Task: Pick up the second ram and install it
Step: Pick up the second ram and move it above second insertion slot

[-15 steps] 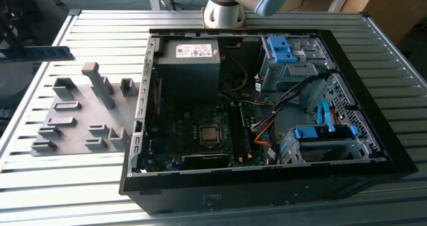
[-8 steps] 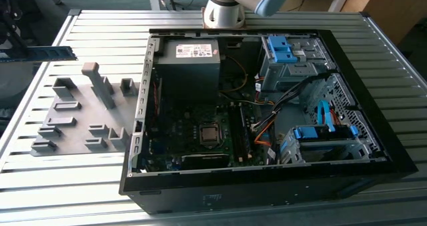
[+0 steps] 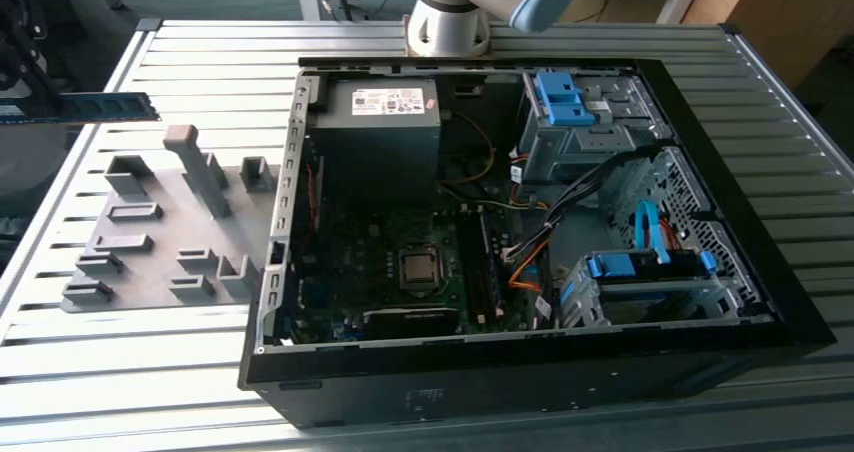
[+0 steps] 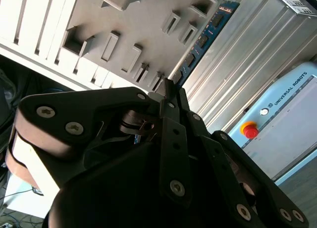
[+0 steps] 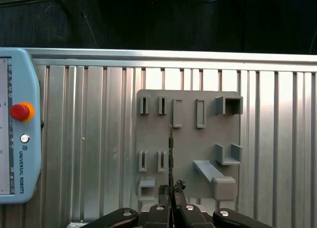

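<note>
Half done, I'd say: your pincer has the second ram clamped, held up clear of the grey holder tray. Seating it in the open case beside that tray isn't done yet.

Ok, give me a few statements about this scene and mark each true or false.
1. The gripper is shut on the second ram. True.
2. The second ram sits in a motherboard slot. False: it is held in the air, outside the computer case.
3. The computer case lies open, its inside showing. True.
4. The grey holder tray lies inside the case. False: it lies on the table, at the exterior view's left of the case.
</note>
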### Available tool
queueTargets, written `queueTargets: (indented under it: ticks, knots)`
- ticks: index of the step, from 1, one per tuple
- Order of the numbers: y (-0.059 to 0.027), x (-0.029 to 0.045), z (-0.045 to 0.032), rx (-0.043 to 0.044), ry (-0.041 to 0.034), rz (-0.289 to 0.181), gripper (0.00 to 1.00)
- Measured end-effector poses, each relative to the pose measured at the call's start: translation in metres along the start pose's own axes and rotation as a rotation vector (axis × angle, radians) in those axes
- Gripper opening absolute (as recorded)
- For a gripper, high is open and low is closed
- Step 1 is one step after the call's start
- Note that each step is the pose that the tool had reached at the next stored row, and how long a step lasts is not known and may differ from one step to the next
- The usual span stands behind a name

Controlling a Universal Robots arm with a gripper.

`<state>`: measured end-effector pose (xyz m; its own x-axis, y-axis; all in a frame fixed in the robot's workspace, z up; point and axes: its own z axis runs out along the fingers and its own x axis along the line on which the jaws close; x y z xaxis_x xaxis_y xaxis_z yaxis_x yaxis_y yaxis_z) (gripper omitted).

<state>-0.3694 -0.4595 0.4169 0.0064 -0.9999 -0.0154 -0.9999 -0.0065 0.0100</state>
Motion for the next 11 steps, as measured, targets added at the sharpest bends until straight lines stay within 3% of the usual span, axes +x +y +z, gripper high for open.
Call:
queueTargets:
  ticks: [11]
  knots:
    - [-0.0053,0.0000,0.0000,0.0001,0.0000,0.000,0.14]
